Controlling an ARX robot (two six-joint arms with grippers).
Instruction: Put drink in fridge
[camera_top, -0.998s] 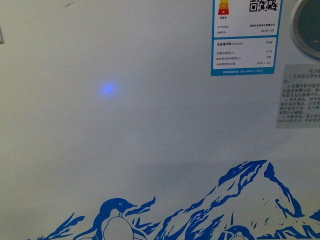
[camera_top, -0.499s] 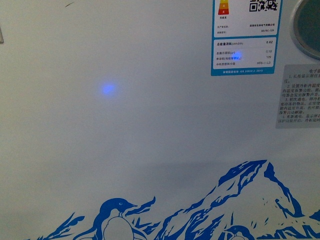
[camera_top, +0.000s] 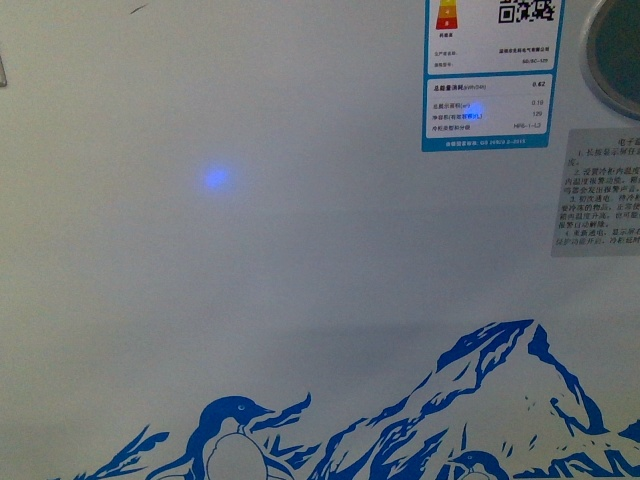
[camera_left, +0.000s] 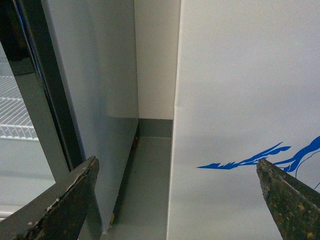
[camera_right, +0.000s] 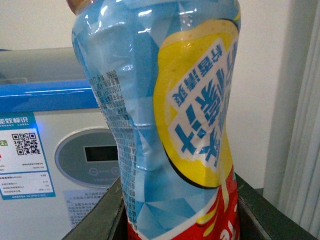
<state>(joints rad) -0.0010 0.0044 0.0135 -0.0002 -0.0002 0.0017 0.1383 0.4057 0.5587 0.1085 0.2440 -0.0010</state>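
Only a second blue glint on the blue-bordered energy label (camera_top: 490, 100) is new. Our right end effector (camera_right: 180, 217) clamps the clear plastic, blue-labelled drink bottle (camera_right: 165, 125) near one end for carrying, long axis vertical, print inverted, before the white penguin-painted chest fridge (camera_top: 300, 300); our left end effector (camera_left: 175, 200) gapes wide.

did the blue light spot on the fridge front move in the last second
No. The blue light spot sits in the same place on the fridge, left of the energy label and above the penguin.
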